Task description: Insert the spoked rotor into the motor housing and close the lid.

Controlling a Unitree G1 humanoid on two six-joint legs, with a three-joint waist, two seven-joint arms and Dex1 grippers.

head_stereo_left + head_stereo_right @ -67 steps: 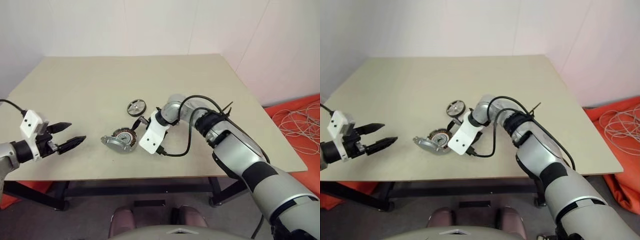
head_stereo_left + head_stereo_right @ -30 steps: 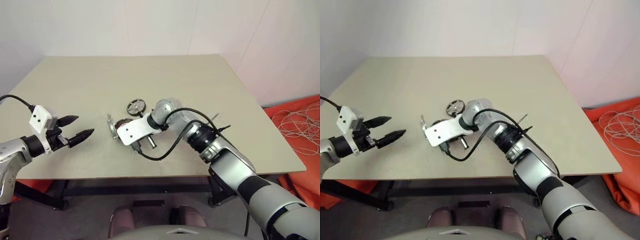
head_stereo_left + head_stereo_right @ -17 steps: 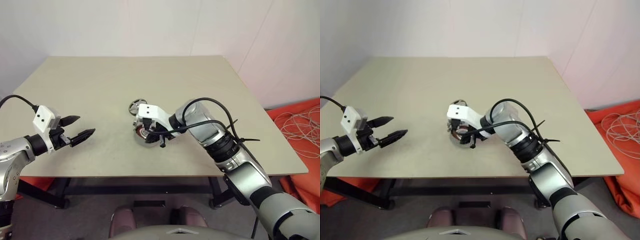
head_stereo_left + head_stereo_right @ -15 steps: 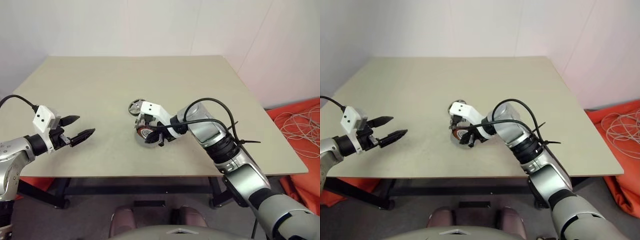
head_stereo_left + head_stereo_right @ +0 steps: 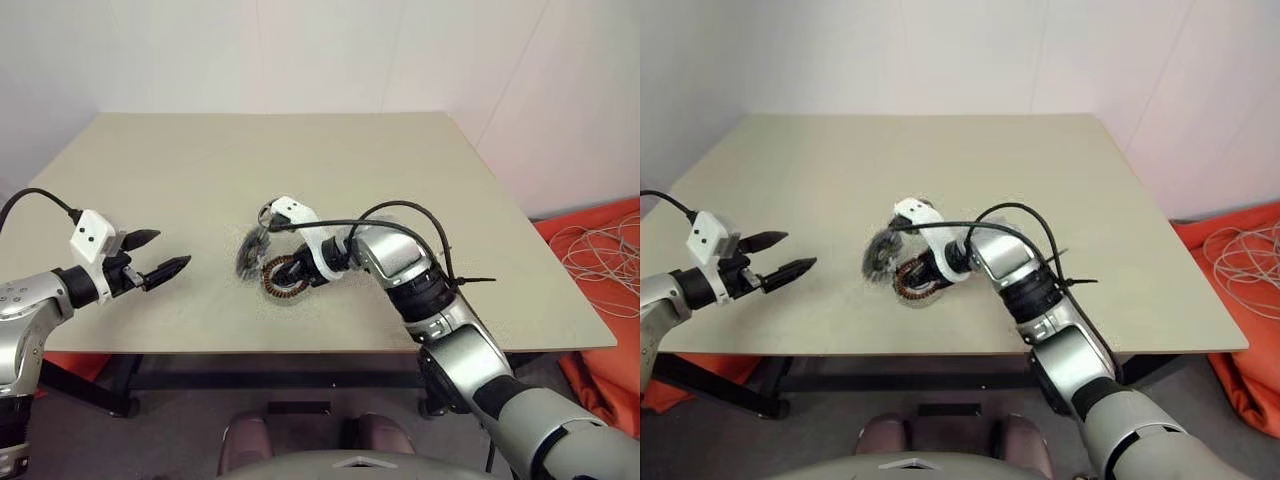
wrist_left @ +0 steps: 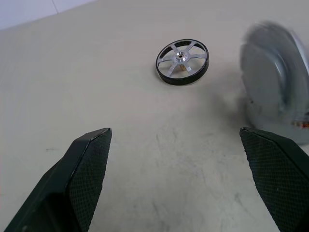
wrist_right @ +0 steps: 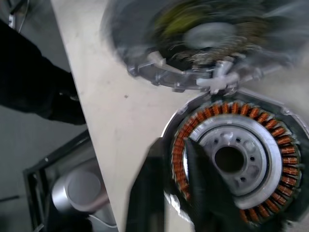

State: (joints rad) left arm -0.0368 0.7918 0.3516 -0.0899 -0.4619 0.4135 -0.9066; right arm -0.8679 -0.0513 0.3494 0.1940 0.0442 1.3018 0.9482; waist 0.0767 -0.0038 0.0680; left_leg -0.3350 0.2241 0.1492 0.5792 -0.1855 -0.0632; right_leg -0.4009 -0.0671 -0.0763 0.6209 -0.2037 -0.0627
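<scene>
The task is at an early stage. The motor housing (image 5: 287, 277) lies open on the worktop (image 5: 400, 170), its copper windings bare and its centre empty, so the spoked rotor (image 6: 182, 62) is not yet inserted; it rests flat on the worktop at about 11 o'clock from the housing, just beside it. The lid (image 5: 250, 252) stands tilted up on edge at the housing's 9 o'clock rim, blurred, neither closed nor laid flat. Inserting the rotor and shutting the lid both remain.

The right pincer (image 7: 169, 188) sits right at the housing's rim, its fingers close together on or against the rim edge; whether they actually grip it I cannot tell. The left pincer (image 5: 160, 258) hovers with its fingers spread wide and nothing between them, well apart from the parts, which lie toward its 3 o'clock. The rotor shows between and beyond its fingertips (image 6: 89, 169).
</scene>
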